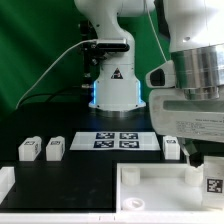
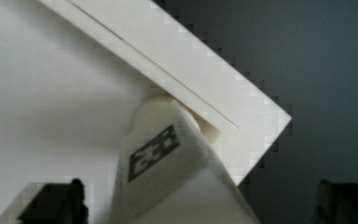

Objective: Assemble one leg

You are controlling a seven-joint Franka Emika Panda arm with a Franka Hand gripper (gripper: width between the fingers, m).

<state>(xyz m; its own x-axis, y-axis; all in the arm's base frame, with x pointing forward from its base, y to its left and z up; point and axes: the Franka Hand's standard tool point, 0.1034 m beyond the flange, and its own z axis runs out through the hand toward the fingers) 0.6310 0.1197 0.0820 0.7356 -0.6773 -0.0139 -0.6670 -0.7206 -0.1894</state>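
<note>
In the wrist view a white leg with a black-and-white tag stands at the corner of the large white panel. It reaches down between my fingers. My gripper is open. Its dark fingertips stand wide apart on either side of the leg and do not touch it. In the exterior view the gripper hangs low at the right, over the panel's right corner, where the tagged leg shows. Whether the leg sits in a corner hole cannot be told.
Two loose legs lie at the exterior view's left and another lies right of the marker board. The arm's white base stands behind the board. A white block sits at the left edge.
</note>
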